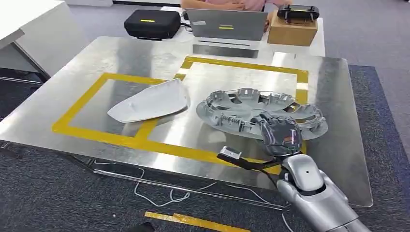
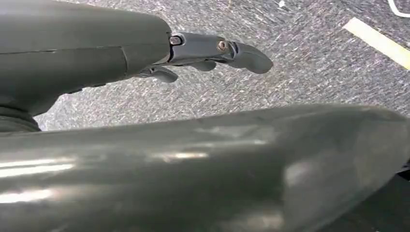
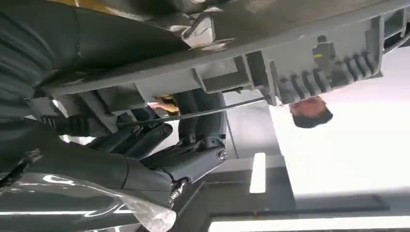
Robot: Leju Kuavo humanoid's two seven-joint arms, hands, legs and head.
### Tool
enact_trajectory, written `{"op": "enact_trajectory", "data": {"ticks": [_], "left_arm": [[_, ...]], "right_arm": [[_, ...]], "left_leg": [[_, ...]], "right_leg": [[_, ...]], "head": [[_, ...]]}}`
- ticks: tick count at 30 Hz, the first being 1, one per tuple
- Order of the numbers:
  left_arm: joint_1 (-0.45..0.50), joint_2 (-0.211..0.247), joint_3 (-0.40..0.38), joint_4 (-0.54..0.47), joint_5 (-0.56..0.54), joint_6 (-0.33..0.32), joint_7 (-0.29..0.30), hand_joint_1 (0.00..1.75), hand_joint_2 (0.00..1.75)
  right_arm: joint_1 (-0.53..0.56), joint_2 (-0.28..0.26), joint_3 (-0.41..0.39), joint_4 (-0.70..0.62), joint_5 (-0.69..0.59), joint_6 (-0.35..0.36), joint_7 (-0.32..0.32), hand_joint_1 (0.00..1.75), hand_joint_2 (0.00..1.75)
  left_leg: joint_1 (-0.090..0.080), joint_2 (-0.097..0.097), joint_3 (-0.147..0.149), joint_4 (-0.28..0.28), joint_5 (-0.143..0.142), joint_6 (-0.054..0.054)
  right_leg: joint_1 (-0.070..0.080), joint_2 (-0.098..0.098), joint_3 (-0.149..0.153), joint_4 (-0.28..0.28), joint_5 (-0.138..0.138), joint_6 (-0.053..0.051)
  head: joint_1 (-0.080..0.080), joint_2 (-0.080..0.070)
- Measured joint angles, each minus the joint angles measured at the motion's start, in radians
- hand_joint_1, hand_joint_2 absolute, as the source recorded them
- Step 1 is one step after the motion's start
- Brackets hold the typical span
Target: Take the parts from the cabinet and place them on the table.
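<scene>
The left hand [image 2: 208, 53] hangs over carpet, fingers loosely apart, holding nothing. On the metal table [image 1: 87, 63], a white shell-shaped cover [image 1: 152, 102] lies inside the yellow tape, long axis running left-right, tip pointing left. Right of it lies the wheel cover [image 1: 251, 108], hollow side up, its near rim gripped by the right hand [image 1: 279, 133].

Silver wheel cover [image 1: 261, 112], round, spoked, clips up, near edge held slightly off the steel table [image 1: 96, 58] by the right hand. White curved shell part [image 1: 151, 102], lying just left of wheel cover, apart.
</scene>
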Motion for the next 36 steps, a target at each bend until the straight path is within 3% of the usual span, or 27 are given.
{"op": "enact_trajectory", "data": {"ticks": [19,36], "left_arm": [[-0.002,0.006,-0.036,0.0,0.032,0.011,0.015,0.0,0.0],[-0.002,0.013,-0.066,-0.002,0.042,0.033,0.042,0.0,0.0]], "right_arm": [[-0.009,-0.01,0.028,0.011,-0.022,0.023,0.024,1.75,1.75],[0.035,-0.03,-0.016,0.019,-0.018,0.026,0.035,1.75,1.75]], "left_leg": [[0.0,0.0,0.0,0.0,0.0,0.0],[0.0,0.0,0.0,0.0,0.0,0.0]], "right_leg": [[0.0,0.0,0.0,0.0,0.0,0.0],[0.0,0.0,0.0,0.0,0.0,0.0]], "head": [[0.0,0.0],[0.0,0.0]]}}
